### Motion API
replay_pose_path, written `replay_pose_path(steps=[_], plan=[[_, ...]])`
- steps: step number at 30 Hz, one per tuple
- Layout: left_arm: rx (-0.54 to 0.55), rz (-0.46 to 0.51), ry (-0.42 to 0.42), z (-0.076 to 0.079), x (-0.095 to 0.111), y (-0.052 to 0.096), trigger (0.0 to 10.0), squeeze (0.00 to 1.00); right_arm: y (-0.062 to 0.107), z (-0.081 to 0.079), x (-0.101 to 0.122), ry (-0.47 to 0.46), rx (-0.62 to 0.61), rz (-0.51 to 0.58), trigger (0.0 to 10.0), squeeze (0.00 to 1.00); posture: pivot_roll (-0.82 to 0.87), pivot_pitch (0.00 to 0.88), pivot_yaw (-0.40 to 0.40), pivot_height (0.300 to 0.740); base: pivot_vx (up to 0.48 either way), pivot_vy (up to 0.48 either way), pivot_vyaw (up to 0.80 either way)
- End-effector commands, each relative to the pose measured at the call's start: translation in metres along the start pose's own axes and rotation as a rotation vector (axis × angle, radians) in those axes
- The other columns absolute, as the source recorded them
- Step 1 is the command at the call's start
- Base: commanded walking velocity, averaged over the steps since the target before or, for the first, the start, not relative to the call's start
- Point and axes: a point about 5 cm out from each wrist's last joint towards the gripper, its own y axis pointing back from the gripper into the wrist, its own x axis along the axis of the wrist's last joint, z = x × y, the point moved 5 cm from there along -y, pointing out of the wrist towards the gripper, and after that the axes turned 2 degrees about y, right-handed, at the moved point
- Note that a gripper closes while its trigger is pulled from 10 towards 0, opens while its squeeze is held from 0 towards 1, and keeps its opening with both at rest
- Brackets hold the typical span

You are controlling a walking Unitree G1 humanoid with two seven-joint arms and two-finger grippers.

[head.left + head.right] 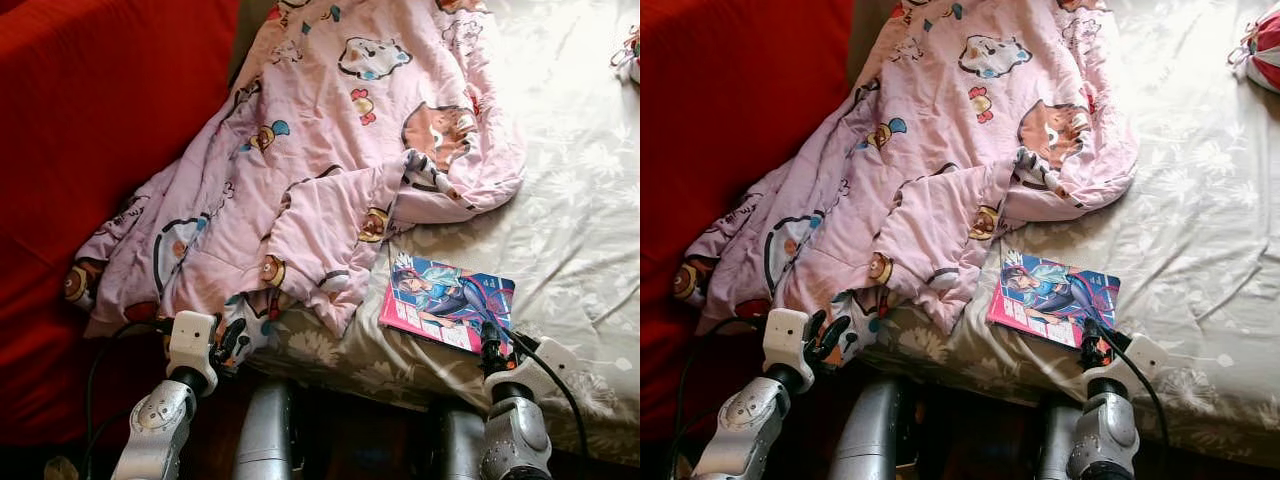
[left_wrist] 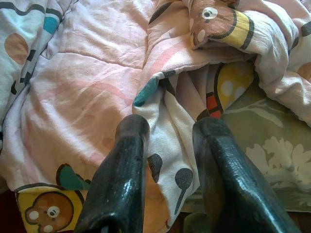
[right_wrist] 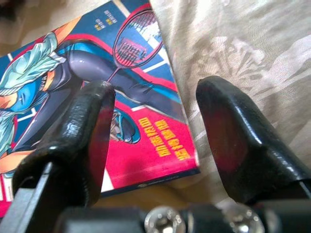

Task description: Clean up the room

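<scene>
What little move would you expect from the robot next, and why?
Probably closing the right gripper on the comic book: its open fingers already straddle the book's near corner on the bed sheet. The left gripper sits open around a fold of the pink blanket.

The 2 head views look forward and down from above the bed's (image 1: 560, 250) near edge, sharing the pink blanket (image 1: 300, 170), the comic book (image 1: 448, 302) and both arms; the right eye sits slightly rightward. The left wrist view looks close along the left tool (image 2: 167, 145) at the blanket's near corner. The right wrist view looks very close along the right tool (image 3: 155, 131) at the book's corner on the bed sheet.
</scene>
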Motion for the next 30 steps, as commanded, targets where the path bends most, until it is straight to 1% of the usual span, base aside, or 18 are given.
replay_pose_path(steps=[1, 7, 10, 17, 19, 23, 25, 27, 28, 29, 30], plan=[[0.015, -0.052, -0.014, -0.008, -0.013, 0.008, 10.0, 0.0, 0.007, 0.008, -0.011, -0.008, -0.03, -0.037, 10.0, 0.0, 0.15, 0.246, 0.138, 0.602, 0.0, 0.0, 0.0], [0.014, -0.051, -0.015, -0.007, -0.012, 0.007, 10.0, 0.0, 0.008, 0.014, -0.016, -0.02, -0.048, -0.068, 10.0, 0.0, 0.16, 0.244, 0.14, 0.602, 0.0, 0.0, 0.0], [0.015, -0.057, -0.023, -0.009, -0.013, 0.009, 10.0, 0.0, 0.01, 0.017, -0.021, -0.033, -0.05, -0.094, 10.0, 0.0, 0.16, 0.251, 0.147, 0.602, 0.0, 0.0, 0.0], [0.01, -0.063, -0.031, -0.01, -0.013, 0.01, 10.0, 0.0, 0.01, 0.02, -0.02, -0.043, -0.047, -0.103, 10.0, 0.0, 0.16, 0.25, 0.152, 0.602, 0.0, 0.0, 0.0], [0.003, -0.065, -0.039, -0.01, -0.013, 0.009, 10.0, 0.0, 0.01, 0.02, -0.021, -0.046, -0.04, -0.11, 10.0, 0.0, 0.16, 0.251, 0.155, 0.602, 0.0, 0.0, 0.0], [-0.004, -0.066, -0.042, -0.008, -0.014, 0.009, 10.0, 0.0, 0.013, 0.02, -0.026, -0.08, -0.01, -0.129, 10.0, 0.0, 0.16, 0.25, 0.159, 0.602, 0.0, 0.0, 0.0], [-0.006, -0.066, -0.044, -0.008, -0.014, 0.01, 10.0, 0.0, 0.014, 0.019, -0.03, -0.107, 0.008, -0.145, 10.0, 0.0, 0.17, 0.25, 0.16, 0.602, 0.0, 0.0, 0.0], [-0.009, -0.067, -0.046, -0.008, -0.014, 0.01, 10.0, 0.0, 0.018, 0.016, -0.037, -0.163, 0.035, -0.172, 10.0, 0.0, 0.17, 0.249, 0.161, 0.602, 0.0, 0.0, 0.0], [-0.01, -0.067, -0.047, -0.008, -0.014, 0.01, 10.0, 0.0, 0.021, 0.013, -0.043, -0.208, 0.055, -0.191, 10.0, 0.0, 0.17, 0.249, 0.161, 0.602, 0.0, 0.0, 0.0], [-0.01, -0.067, -0.047, -0.008, -0.014, 0.011, 10.0, 0.0, 0.022, 0.012, -0.044, -0.221, 0.06, -0.196, 10.0, 0.0, 0.17, 0.249, 0.162, 0.602, 0.0, 0.0, 0.0], [-0.012, -0.067, -0.05, -0.008, -0.014, 0.011, 10.0, 0.0, 0.027, 0.01, -0.051, -0.3, 0.081, -0.217, 10.0, 0.0, 0.17, 0.25, 0.163, 0.602, 0.0, 0.0, 0.0]])
